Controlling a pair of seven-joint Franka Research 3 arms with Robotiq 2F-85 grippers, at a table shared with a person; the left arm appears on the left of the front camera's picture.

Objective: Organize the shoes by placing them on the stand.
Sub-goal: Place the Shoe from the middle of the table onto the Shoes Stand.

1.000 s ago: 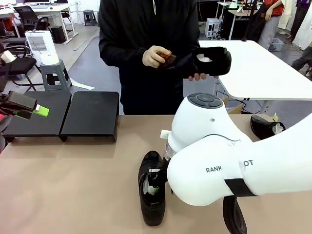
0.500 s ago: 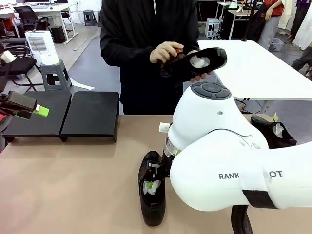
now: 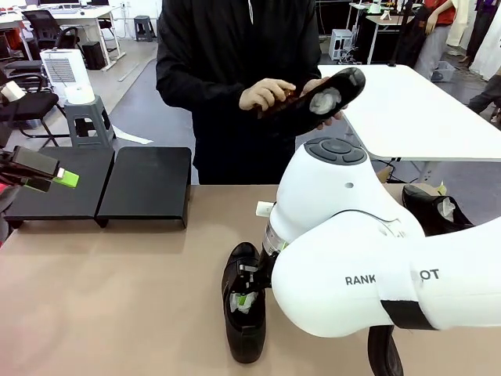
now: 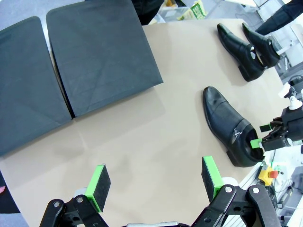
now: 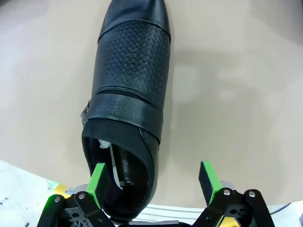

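Right wrist view shows glossy, perforated black shoe (image 5: 130,90).

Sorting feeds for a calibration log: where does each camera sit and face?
Front view: between the arms, facing across the tan table to a person holding a glossy black shoe; white right arm nearest.
Left wrist view: above the table, looking down on the matte-black two-section stand; its open left pincer at bottom.
Right wrist view: close above a textured black strap shoe; open right pincer at bottom.
Shared: front and left wrist both show stand and strap shoe.
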